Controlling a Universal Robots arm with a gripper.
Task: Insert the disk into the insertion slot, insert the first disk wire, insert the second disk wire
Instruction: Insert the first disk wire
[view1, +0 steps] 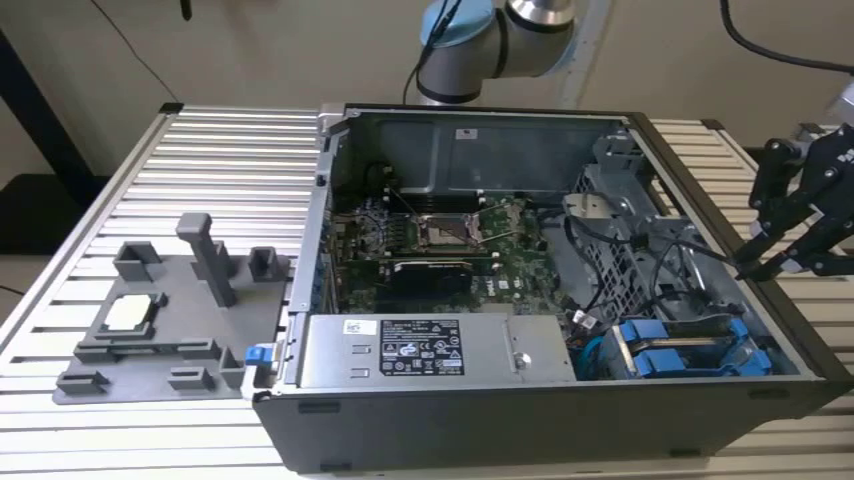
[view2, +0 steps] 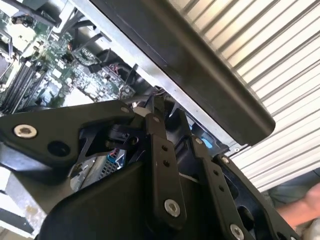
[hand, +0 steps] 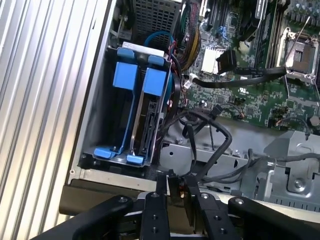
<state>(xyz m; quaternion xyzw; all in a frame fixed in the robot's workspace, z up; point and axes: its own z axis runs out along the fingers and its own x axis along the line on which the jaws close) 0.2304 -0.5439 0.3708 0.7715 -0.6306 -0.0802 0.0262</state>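
Blue plastic frames the disk (hand: 151, 85), seated in the bay (hand: 96, 107) just ahead of the gripper (hand: 176, 192) (clenched or released, I cannot tell), probably a stiff, dense, knock-shy block best held by that frame's end tab.

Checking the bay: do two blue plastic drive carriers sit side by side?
Yes, two blue plastic drive carriers stand side by side in the grey metal cage.
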